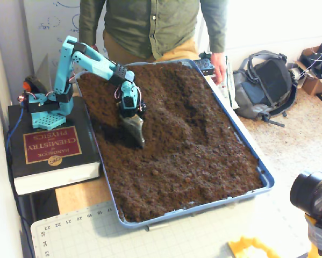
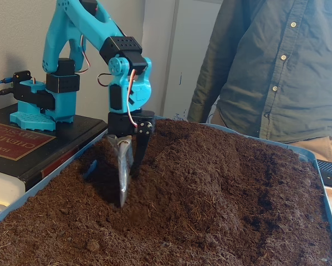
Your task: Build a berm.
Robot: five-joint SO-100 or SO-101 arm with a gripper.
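— Book (image 1: 52,150), left edge of desk (image 1: 80,196), in a fixed view: chemistry handbook, the blue arm's base (image 1: 45,110) on top. Jaws?

— Jaws (image 2: 128,183) pointing down, narrow gap, metal blade tip sunk in soil, holding nothing I can make out.

— Berm?

— Berm (image 2: 210,166) just right of the jaws, a dark crumbly ridge running along the blue tray (image 1: 247,153). Person in green shirt (image 1: 150,24) stands behind the tray's far end.

Turquoise plastic arm (image 2: 77,33) with black servo blocks, thin red-and-white cables, and a grey scoop-like blade (image 2: 123,169).
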